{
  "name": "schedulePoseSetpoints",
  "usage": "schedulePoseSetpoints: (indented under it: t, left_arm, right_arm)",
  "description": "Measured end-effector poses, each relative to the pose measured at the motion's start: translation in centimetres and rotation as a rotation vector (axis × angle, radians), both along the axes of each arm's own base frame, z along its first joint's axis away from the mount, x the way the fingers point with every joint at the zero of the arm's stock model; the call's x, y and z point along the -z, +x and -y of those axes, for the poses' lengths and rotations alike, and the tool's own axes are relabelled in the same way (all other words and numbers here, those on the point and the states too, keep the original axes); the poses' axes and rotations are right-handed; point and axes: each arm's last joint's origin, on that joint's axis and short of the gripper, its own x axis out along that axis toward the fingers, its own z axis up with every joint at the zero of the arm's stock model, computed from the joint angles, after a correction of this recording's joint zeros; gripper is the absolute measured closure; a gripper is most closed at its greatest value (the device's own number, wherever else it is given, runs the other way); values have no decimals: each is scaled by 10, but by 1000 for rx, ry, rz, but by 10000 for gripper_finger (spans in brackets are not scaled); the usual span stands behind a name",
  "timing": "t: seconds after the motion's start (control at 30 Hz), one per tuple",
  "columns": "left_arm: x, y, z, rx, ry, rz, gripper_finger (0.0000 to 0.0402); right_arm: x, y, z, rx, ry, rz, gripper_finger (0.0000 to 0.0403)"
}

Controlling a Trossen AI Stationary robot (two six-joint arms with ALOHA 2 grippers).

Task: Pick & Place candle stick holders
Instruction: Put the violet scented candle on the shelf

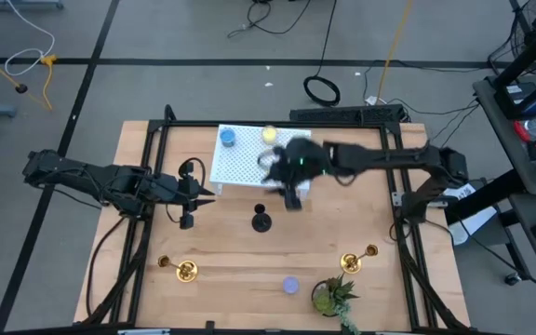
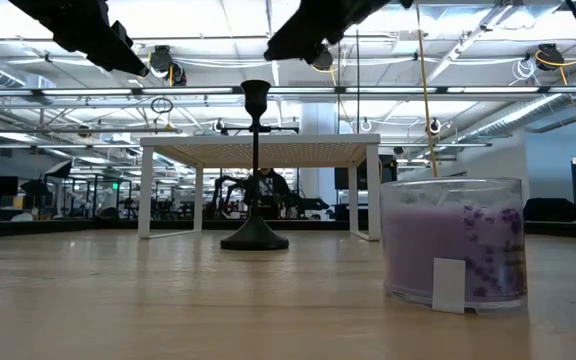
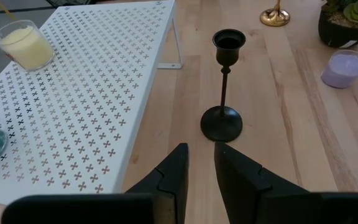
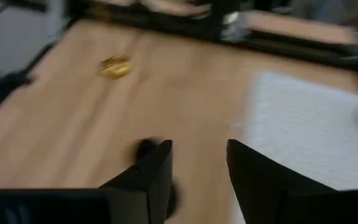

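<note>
A black candle stick holder (image 1: 261, 221) stands upright on its round base at the table's middle; it also shows in the low view (image 2: 255, 170) and the left wrist view (image 3: 224, 87). Two gold holders rest near the front edge, one at the left (image 1: 186, 271) and one at the right (image 1: 352, 261). My left gripper (image 1: 207, 194) is open by a narrow gap and empty, left of the black holder, its fingers (image 3: 201, 158) pointing at it. My right gripper (image 1: 291, 197) is open and empty, just beyond the black holder (image 4: 146, 148) by the rack's near edge.
A white perforated rack (image 1: 249, 158) stands at the table's back middle with a blue candle (image 1: 227, 138) and a yellow candle (image 1: 270, 134) on it. A purple candle (image 1: 290, 285) and a small potted plant (image 1: 333, 296) sit near the front edge.
</note>
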Motion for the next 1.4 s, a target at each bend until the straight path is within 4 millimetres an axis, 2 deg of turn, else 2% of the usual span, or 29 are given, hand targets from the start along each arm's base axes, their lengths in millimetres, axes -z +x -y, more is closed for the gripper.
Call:
schedulePoseSetpoints:
  t: [0.23,0.43,0.6,0.8,1.03,1.13,1.4]
  left_arm:
    - [0,0,0,0,0,0,316]
    - [0,0,0,0,0,0,316]
    - [0,0,0,0,0,0,316]
    - [0,0,0,-16,-24,4,316]
    - [-1,1,0,-27,-43,18,316]
    - [-3,2,0,-26,-47,41,316]
    - [-3,2,0,-26,-48,45,316]
  right_arm:
    - [16,-9,-75,-171,46,-123,256]
    - [51,-22,-109,-166,158,-252,252]
    - [83,-33,-124,-140,243,-280,258]
    - [103,-43,-144,-176,285,-268,260]
    - [130,-35,-158,-215,295,-284,261]
    - [145,-34,-160,-218,312,-355,261]
    - [152,-30,-161,-217,317,-351,261]
